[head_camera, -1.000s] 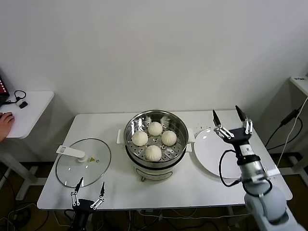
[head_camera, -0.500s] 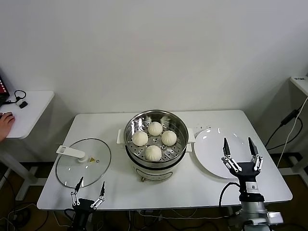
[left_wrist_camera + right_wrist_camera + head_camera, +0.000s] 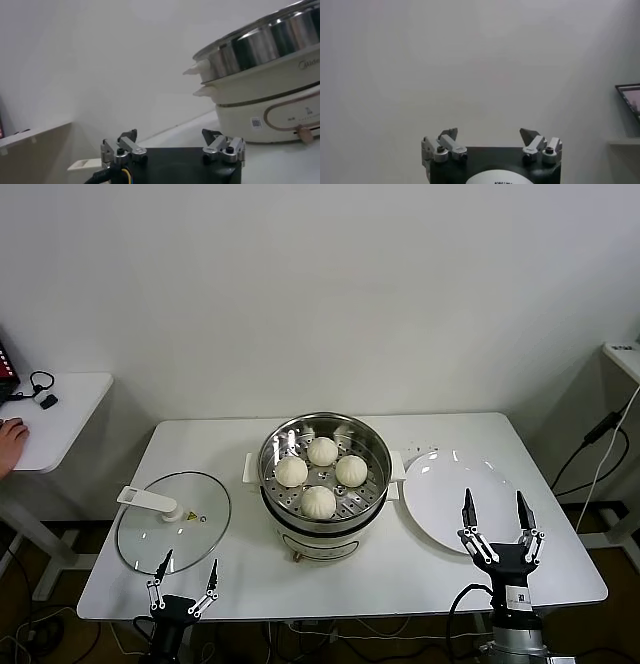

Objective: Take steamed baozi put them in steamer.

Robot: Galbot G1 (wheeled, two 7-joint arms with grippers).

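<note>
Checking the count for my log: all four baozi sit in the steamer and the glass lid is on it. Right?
Not quite. The four baozi are in the steamer, but the glass lid lies on the table beside it, as the head view shows.

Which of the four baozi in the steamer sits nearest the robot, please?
The baozi at the front of the steamer; the other three sit farther back on the perforated tray, toward the wall.

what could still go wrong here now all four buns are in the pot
The glass lid lies on the table beside the steamer, so the baozi sit uncovered. The open right gripper hangs at the plate's near edge; a careless arm move might clip it. The open left gripper sits close to the lid's rim.
</note>
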